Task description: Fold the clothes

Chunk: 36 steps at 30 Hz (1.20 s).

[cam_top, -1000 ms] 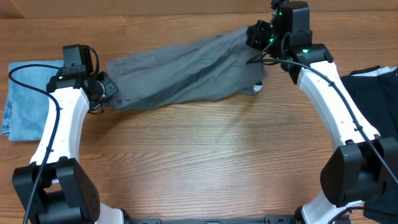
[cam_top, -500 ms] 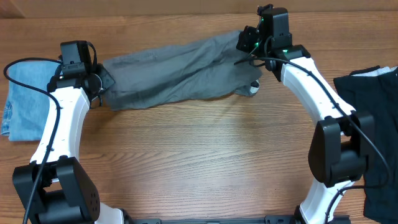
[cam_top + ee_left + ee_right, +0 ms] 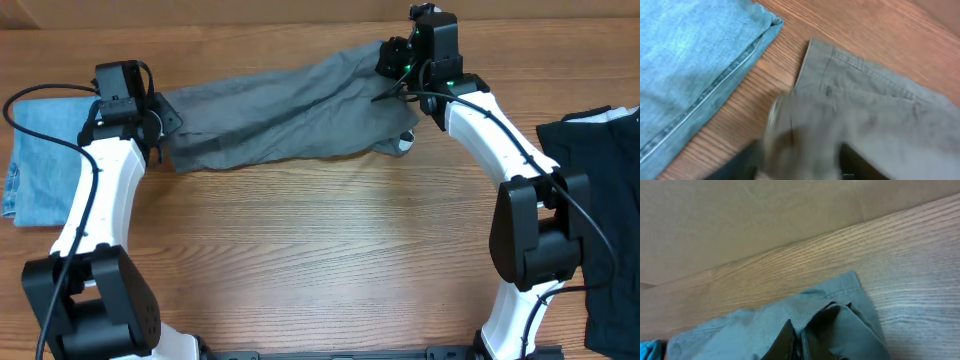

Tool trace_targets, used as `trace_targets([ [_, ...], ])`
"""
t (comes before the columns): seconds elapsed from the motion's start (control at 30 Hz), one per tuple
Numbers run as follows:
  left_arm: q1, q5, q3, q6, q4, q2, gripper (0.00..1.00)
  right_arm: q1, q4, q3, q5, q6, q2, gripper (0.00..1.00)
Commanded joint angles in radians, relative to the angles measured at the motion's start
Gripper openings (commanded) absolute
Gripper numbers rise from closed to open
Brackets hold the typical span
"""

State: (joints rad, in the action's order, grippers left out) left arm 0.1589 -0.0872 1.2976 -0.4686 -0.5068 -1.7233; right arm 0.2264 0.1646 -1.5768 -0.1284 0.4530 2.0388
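Firstly, the right gripper [image 3: 796, 341] is seen pressed together on a fold at the far right corner of the clothes [image 3: 290, 110], with cloth bunched up around its tips. The left gripper [image 3: 800, 167] is seen spread at the clothes' left end. Blurred grey cloth lies between its dark fingers [image 3: 860, 162], and whether that cloth is touched cannot be told. The clothes are laid out as a long, wrinkled grey band across the far part of the table [image 3: 320, 260], the right end set farther back than the left. Denim [image 3: 45, 150] is seen just beyond the clothes' left end, and a black garment [image 3: 610, 160] well beyond the right end.
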Motion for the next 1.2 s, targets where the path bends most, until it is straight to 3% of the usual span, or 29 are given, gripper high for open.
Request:
trace_targets([
  [0.0, -0.007, 0.005, 0.023, 0.087, 0.069, -0.049, 1.0, 0.006, -0.063, -0.03, 0.033, -0.005, 0.032, 0.43],
  [0.07, -0.014, 0.013, 0.023, 0.123, 0.097, -0.05, 1.0, 0.006, -0.109, -0.03, 0.047, -0.005, 0.041, 0.88],
  [0.1, -0.017, 0.013, 0.031, 0.134, 0.1, -0.046, 1.0, 0.006, -0.124, -0.03, 0.05, -0.005, 0.042, 1.0],
  [0.3, -0.047, 0.036, 0.129, 0.133, 0.016, -0.008, 1.0, -0.012, -0.147, -0.067, 0.024, -0.006, 0.039, 1.0],
  [0.47, -0.102, 0.038, 0.2, 0.132, -0.081, 0.0, 0.96, -0.026, 0.06, -0.178, -0.098, -0.068, 0.035, 1.0],
  [0.53, -0.13, 0.047, 0.2, 0.132, -0.106, -0.002, 0.81, -0.024, 0.166, -0.222, -0.106, -0.119, 0.035, 1.0],
  [0.6, -0.171, 0.047, 0.196, 0.132, -0.143, -0.014, 0.43, -0.018, 0.292, -0.25, -0.121, -0.201, 0.035, 1.0],
  [0.63, -0.188, 0.047, 0.195, 0.132, -0.161, -0.024, 0.19, -0.018, 0.351, -0.251, -0.12, -0.23, 0.035, 0.9],
  [0.7, -0.207, 0.047, 0.195, 0.132, -0.182, -0.046, 0.04, -0.018, 0.422, -0.249, -0.118, -0.249, 0.035, 0.61],
  [0.73, -0.212, 0.046, 0.195, 0.133, -0.19, -0.058, 0.04, -0.02, 0.456, -0.248, -0.108, -0.249, 0.035, 0.44],
  [0.8, -0.216, 0.047, 0.195, 0.132, -0.2, -0.095, 0.04, -0.026, 0.506, -0.248, -0.098, -0.249, 0.035, 0.2],
  [0.87, -0.216, 0.047, 0.195, 0.132, -0.2, -0.129, 0.04, -0.029, 0.545, -0.248, -0.098, -0.249, 0.036, 0.04],
  [1.17, -0.218, 0.081, 0.195, 0.132, -0.155, -0.299, 0.04, 0.002, 0.528, -0.209, -0.129, -0.357, 0.085, 0.04],
])
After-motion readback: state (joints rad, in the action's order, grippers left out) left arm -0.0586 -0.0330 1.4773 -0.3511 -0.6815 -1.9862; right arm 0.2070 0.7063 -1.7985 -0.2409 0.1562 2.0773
